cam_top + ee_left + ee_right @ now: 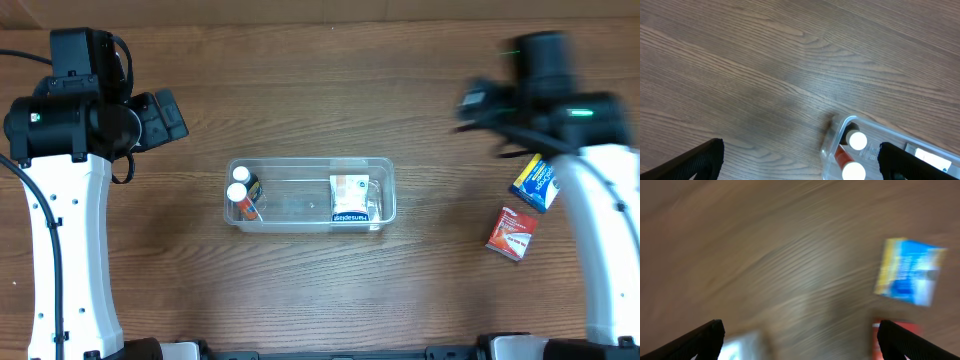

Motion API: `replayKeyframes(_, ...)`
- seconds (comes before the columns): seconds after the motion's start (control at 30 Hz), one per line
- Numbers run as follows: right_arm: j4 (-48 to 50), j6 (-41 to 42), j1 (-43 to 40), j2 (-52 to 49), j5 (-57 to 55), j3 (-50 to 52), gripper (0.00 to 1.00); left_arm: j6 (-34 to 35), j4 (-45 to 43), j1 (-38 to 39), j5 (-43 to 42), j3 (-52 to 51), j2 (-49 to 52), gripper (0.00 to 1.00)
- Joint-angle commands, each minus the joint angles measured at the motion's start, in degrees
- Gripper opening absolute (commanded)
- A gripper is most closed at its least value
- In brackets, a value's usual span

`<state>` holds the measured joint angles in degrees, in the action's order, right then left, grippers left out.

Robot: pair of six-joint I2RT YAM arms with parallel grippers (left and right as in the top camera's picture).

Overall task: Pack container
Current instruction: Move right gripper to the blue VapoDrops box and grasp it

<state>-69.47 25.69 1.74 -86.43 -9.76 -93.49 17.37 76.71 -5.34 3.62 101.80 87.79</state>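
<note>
The container [300, 161], a clear, shallow, rectangular plastic tub with rounded corners, lies on the counter [320, 60] between the two arms. It is near the left claw [801, 150], with its corner just beside one finger, and about as near the right claw [800, 330]. Both claws have their fingers spread wide with nothing between them.

Nearest the right claw, ahead and off toward one finger, lie a blue-and-yellow cardboard box [910, 270] and a red cardboard box [895, 335], close to each other. That closeness is the first risk, I judge: wide-spread fingers coming down on one could nudge or catch the other. The right wrist view is smeared, so a fast approach could also overshoot and shove a box away.

The tub looks light and its walls are hard to see, so a box clipped on the rim could slide or tip it. Inside, two small white-capped bottles [240, 185] at the end closest to the left claw appear to stand upright. A white packet with a blue strip [349, 198] lies at the other end. A box dropped carelessly into the bare middle could knock the bottles over.

The counter is brown wood-grain, flat and matte, and likely offers little grip. It fills every view; nothing of the room shows.
</note>
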Motion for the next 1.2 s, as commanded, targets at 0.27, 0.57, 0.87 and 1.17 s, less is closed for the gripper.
replayKeyframes(0.27,-0.2,-3.4,-24.5,-16.2,3.4,0.5,1.0,-1.1,-0.2,-0.2,-0.5,1.2,0.2,1.0)
replayKeyframes(0.57,0.3,-6.0,-26.3,-28.8,3.4,0.5,1.0,-1.1,-0.2,-0.2,-0.5,1.2,0.2,1.0)
replayKeyframes(0.87,1.9,-6.4,-26.3,-35.4,3.5,0.6,1.0,-1.1,-0.3,-0.2,-0.5,1.2,0.2,1.0)
replayKeyframes(1.17,1.9,-6.5,-26.2,-36.4,3.9,1.4,1.0,-1.1,-0.2,-0.2,-0.5,1.2,0.2,1.0)
